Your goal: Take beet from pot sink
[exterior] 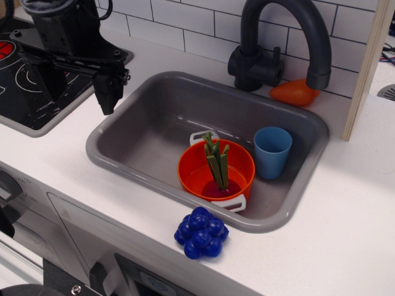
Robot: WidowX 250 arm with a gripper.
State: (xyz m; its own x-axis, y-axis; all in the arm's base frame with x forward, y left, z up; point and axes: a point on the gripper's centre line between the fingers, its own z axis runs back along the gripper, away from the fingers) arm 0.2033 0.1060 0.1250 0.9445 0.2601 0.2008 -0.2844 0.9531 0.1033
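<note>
The beet [216, 168] stands upright inside the orange pot [191, 176], its olive-green stalks rising above the rim and its magenta bulb low in the pot. The pot has white loop handles and sits on the floor of the grey sink [148, 123], toward the front right. My black gripper [108, 92] hangs over the stove's right edge, well to the left of the pot. Its fingers point down and are wide open with nothing between them.
A blue cup [272, 151] stands in the sink right of the pot. A blue grape cluster [201, 232] lies on the white counter in front of the sink. A dark grey tap [278, 43] arches over the back, with an orange object [294, 92] beside it. A black stove [24, 80] is at left.
</note>
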